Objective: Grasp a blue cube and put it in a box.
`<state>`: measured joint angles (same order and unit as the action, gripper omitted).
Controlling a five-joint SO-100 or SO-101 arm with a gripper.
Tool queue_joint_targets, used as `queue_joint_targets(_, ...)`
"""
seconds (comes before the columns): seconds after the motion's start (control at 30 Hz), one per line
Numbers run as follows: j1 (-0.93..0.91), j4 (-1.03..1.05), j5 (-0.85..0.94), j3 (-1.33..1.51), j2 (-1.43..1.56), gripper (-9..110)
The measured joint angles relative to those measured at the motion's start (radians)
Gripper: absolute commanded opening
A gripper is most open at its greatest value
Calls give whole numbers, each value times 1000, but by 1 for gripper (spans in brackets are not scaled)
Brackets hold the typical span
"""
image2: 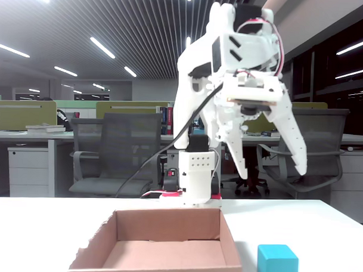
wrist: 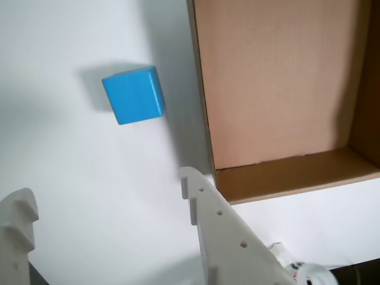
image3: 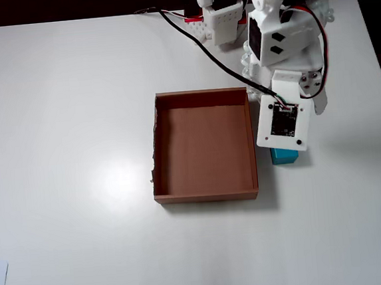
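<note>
- The blue cube (wrist: 134, 95) sits on the white table (wrist: 71, 178) in the upper left of the wrist view, just left of the box (wrist: 279, 175) and apart from its wall.
- In the fixed view the blue cube (image2: 277, 262) is at the lower right of the frame, close beside the right wall of the box (image2: 228, 242), which fills the lower centre.
- In the overhead view only a sliver of the blue cube (image3: 285, 156) shows right of centre, below the wrist's camera plate and just right of the box (image3: 208, 195).
- The gripper (image2: 273, 169) is spread wide and holds nothing; its two white fingers hang apart, well above the table, touching neither cube nor box.
- In the wrist view the gripper (wrist: 107, 199) enters from the bottom edge: one finger (wrist: 18, 225) at lower left, the other finger (wrist: 219, 231) running from lower centre toward the bottom right, its tip overlapping the near corner of the box in the picture.
- The cube lies above the gap between the fingers in that view, clear of both.
- The arm (image2: 232, 60) rises from its base (image2: 192, 178) at the centre of the fixed view, folds over high in the frame and points the gripper down, to the right of the box.
- In the overhead view the arm (image3: 281, 34) reaches from the top edge down to right of centre, its wrist over the cube.
- The box interior shows bare cardboard in all three views.
</note>
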<state>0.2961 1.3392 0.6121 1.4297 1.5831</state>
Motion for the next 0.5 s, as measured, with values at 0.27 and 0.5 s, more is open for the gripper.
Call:
queue_joint_targets(0.27, 0, 8, 17, -32, -129, 32)
queue_joint_targets(0.5, -5, -11, 17, -40, -222, 32)
